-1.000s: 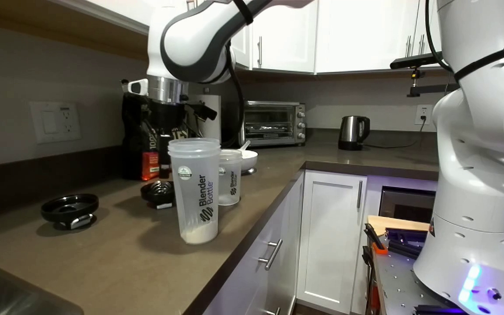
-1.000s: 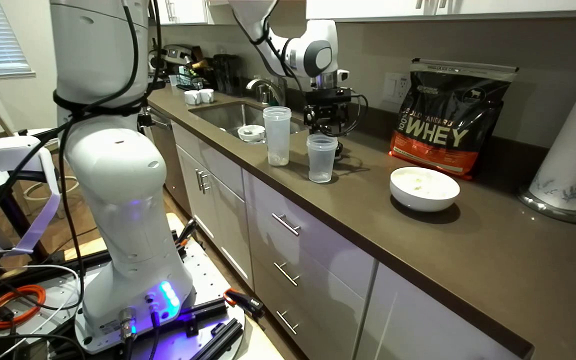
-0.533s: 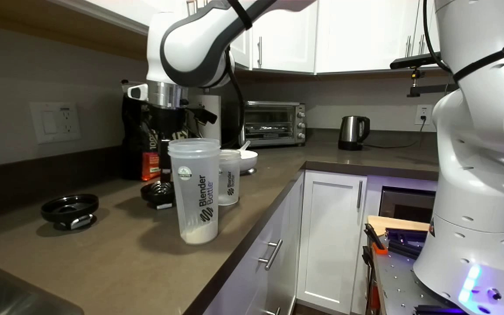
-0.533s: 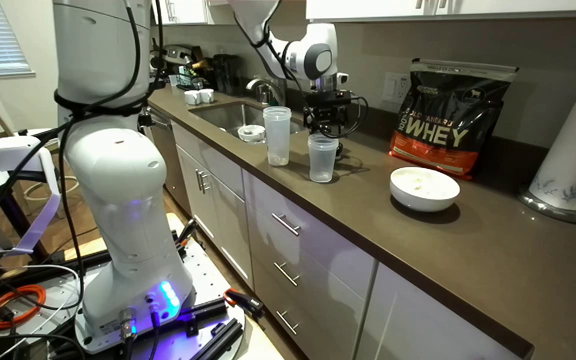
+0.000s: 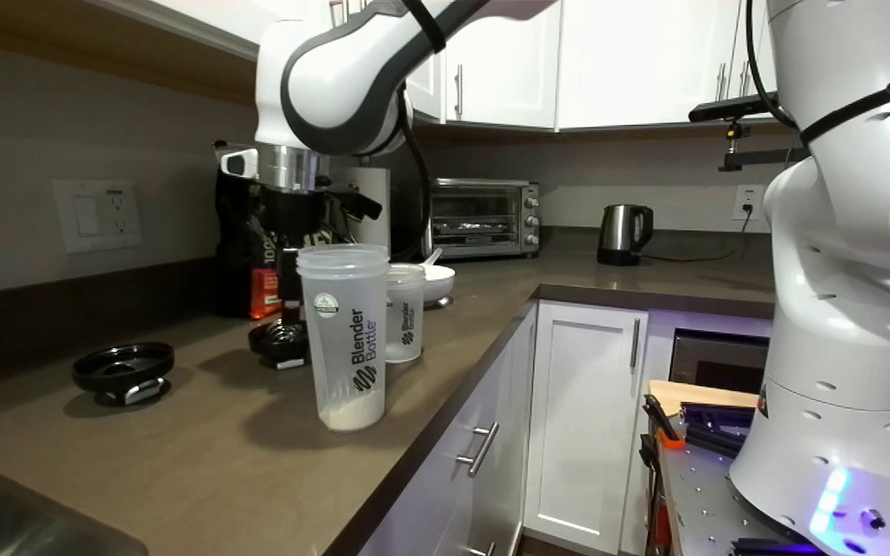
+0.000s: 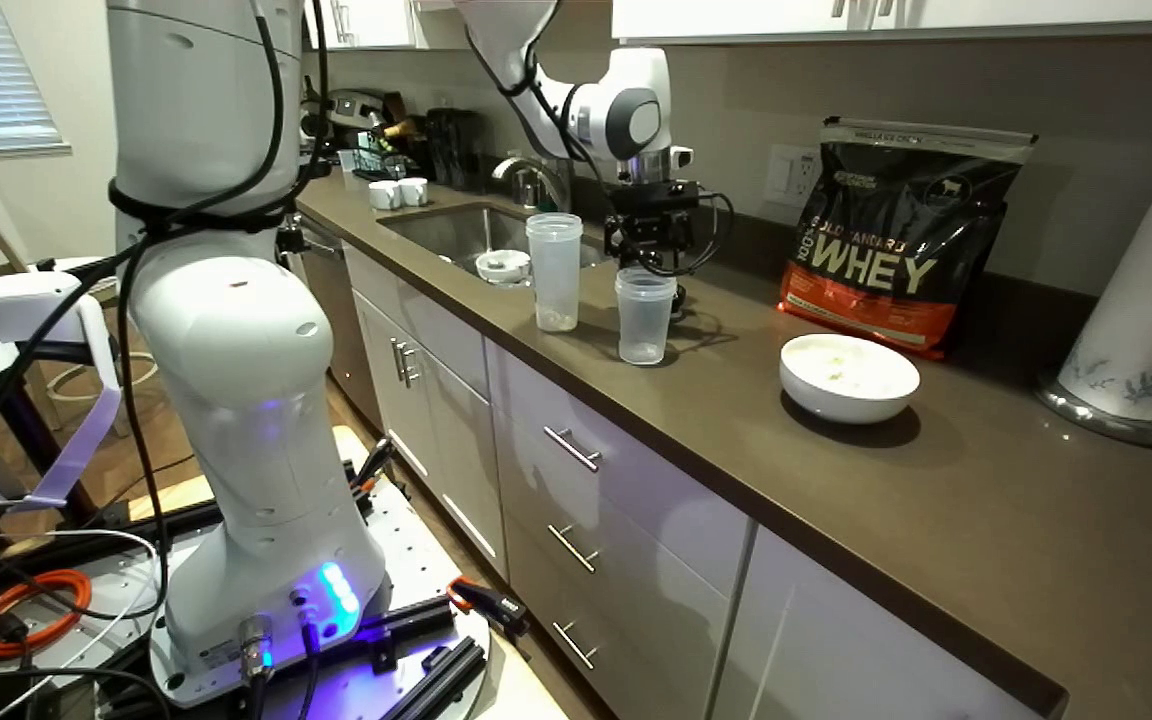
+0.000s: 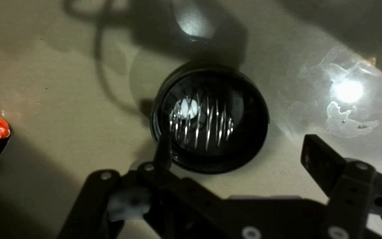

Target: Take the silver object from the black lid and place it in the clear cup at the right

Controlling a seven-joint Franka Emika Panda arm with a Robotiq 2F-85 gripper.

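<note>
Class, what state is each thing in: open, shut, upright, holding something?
Claw: open
Black lid: open side up
Silver coil: in that lid, not gripped
Other black lid: open side up
Smaller clear cup: upright, lidless
Larger cup: upright, lidless, pale powder inside
Bowl: upright
Whey bag: standing
Kettle: upright
Toaster oven door: shut
Drawers: shut
Paper roll: upright

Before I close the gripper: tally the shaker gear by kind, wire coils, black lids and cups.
Silver wire coil: 1
Black lids: 2 (the coil's lid, the other lid)
Shaker cups: 2 (smaller cup, taller cup)
Total: 5
</note>
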